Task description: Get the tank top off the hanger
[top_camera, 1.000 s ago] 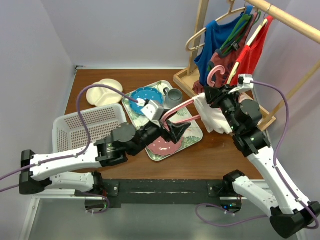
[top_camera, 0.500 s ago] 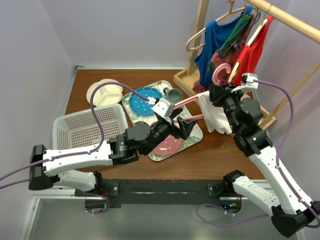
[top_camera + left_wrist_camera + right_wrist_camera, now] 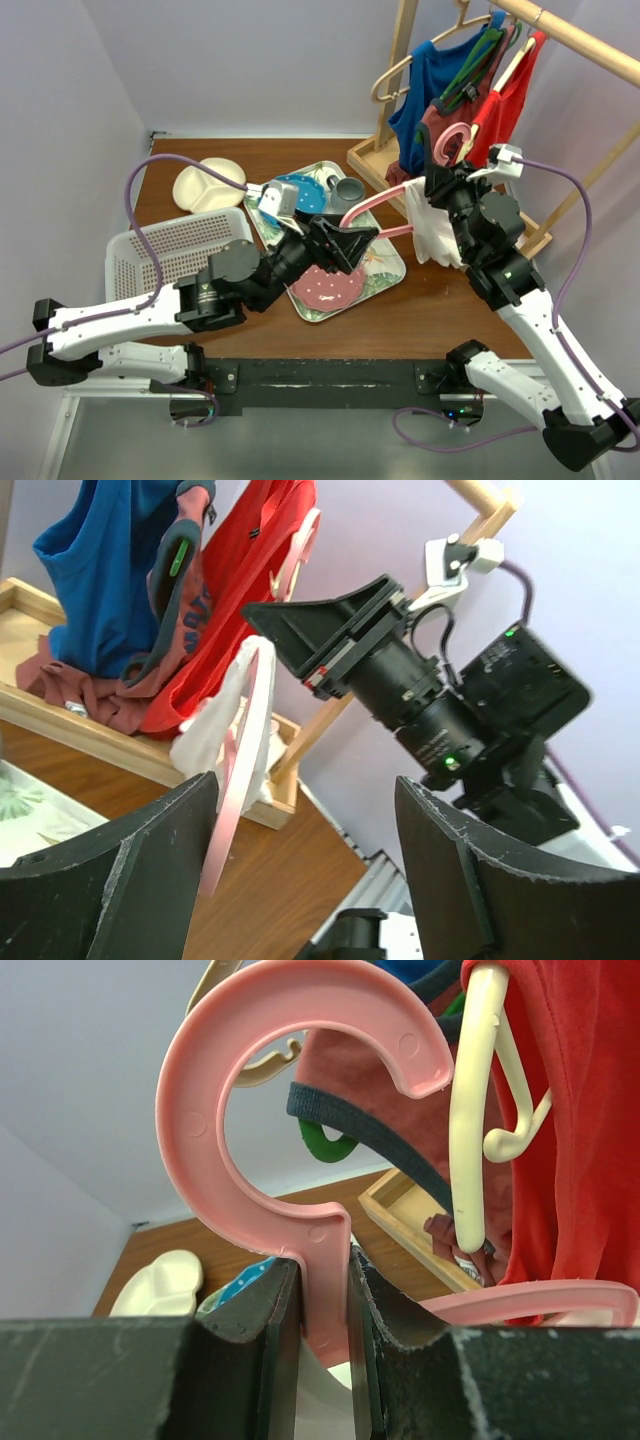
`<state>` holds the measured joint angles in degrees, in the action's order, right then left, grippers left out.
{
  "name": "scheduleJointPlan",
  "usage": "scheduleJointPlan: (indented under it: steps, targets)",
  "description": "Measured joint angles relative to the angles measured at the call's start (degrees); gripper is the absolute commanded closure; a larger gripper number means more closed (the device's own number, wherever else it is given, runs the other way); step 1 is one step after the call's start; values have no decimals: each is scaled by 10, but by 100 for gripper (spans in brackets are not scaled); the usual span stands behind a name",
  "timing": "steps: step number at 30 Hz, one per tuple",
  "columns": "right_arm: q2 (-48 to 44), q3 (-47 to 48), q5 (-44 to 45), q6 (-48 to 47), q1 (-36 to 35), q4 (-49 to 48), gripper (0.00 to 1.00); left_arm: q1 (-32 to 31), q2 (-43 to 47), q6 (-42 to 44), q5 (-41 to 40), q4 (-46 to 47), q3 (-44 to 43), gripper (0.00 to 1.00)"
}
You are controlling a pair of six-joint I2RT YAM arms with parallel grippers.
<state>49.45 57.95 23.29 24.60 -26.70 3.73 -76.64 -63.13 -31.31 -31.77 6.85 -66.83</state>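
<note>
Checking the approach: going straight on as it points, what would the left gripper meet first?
Probably the pink hanger, carrying the white tank top, just ahead of the left gripper; depth unclear.

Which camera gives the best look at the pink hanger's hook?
The right wrist view: the hook fills the frame, its neck pinched in the right claw. The top view shows it small and far off. The left wrist view shows only the hanger's pink arm edge-on, not the hook.
</note>
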Motion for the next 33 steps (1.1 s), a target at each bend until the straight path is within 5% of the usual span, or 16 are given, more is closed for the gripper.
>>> scheduleJointPlan:
  steps: [17,33]
  targets:
    - [16,0,28,-22,0,0,100,0,31,-60,-60,-135,-17,24]
    - [20,-2,27,-12,-3,-12,100,-4,-47,41,-86,-120,-74,29]
